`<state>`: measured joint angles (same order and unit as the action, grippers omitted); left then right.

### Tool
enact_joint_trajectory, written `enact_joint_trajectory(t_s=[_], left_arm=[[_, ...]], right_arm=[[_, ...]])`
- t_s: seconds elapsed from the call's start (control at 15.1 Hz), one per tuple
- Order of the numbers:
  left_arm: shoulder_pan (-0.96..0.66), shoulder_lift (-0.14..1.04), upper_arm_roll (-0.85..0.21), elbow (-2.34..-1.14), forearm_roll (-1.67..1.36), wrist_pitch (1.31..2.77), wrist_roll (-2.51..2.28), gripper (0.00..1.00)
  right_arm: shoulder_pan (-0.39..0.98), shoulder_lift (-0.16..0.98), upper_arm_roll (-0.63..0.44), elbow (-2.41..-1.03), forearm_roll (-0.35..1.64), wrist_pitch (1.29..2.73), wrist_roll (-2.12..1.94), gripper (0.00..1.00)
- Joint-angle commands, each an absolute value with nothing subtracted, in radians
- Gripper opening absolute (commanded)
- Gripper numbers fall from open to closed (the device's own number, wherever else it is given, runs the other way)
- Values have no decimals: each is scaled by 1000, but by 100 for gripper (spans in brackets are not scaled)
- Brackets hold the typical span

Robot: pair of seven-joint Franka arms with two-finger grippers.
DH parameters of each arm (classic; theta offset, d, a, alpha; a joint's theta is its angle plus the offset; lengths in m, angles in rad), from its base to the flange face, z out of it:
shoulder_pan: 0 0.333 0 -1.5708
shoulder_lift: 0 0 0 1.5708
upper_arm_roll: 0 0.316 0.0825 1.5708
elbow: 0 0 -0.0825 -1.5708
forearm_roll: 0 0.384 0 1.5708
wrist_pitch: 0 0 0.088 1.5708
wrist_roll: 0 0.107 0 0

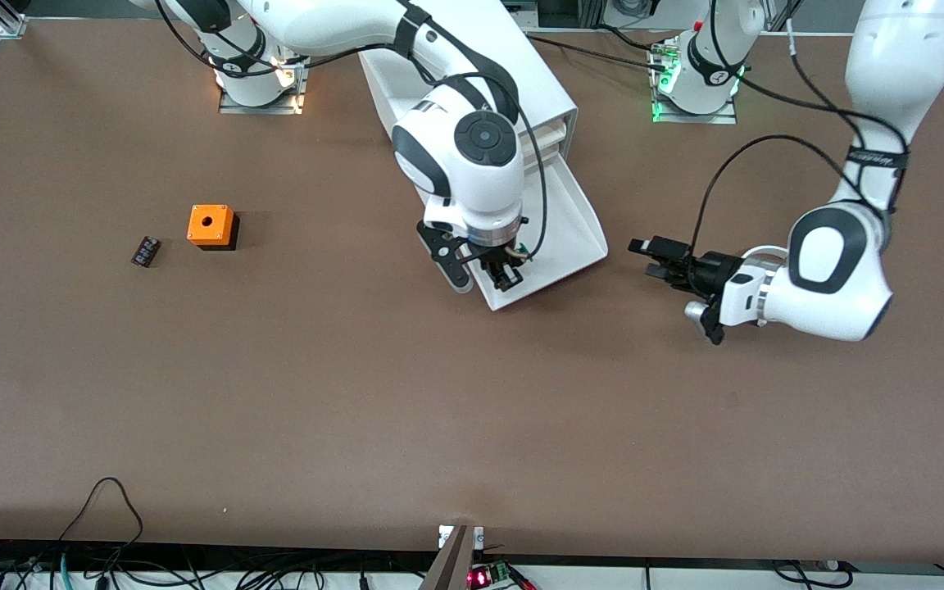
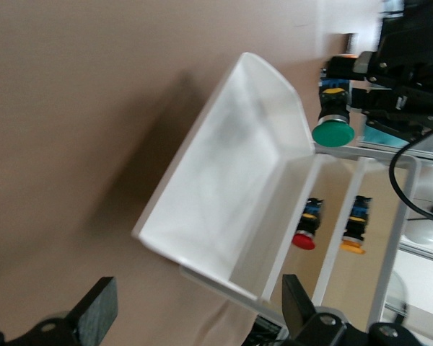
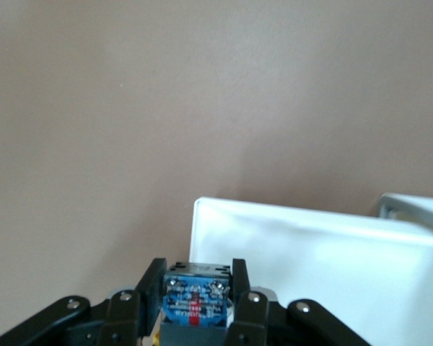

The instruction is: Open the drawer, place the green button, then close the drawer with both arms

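Observation:
The drawer [image 1: 578,233] stands pulled out of the white cabinet [image 1: 537,82] toward the front camera; its inside looks bare in the left wrist view [image 2: 224,187]. My right gripper [image 1: 498,270] hangs over the drawer's front corner, shut on the button [image 3: 193,301]. The button's green cap [image 2: 333,134] points down, just above the drawer's rim. The right gripper also shows in the left wrist view [image 2: 400,79]. My left gripper [image 1: 646,256] is open and empty, well above the table beside the drawer, toward the left arm's end, its fingers [image 2: 94,311] wide apart.
An orange cube with a round hole [image 1: 211,226] and a small black part [image 1: 145,251] lie toward the right arm's end. A red-capped button [image 2: 306,229] and a yellow-capped one [image 2: 355,232] show above the open drawer.

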<state>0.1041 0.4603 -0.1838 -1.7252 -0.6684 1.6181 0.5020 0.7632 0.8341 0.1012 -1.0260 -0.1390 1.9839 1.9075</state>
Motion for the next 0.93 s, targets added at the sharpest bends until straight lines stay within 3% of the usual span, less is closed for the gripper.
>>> enact_joint_trajectory(t_s=[0.0,0.46,0.86], left_arm=[[92,391,-201,-1669,-488,1569,289,100],[9,376,-245,-1493,-111,1474,-56,100],[-69,408,-239,-1353,103,1453,-66,100]], right_arm=[[804,886,74,-1011,-172,2066,2011,0],[862,957,29,-1011,-189,2138,2114,0],[907,977,2,-1011,-190,2152,2187,0]])
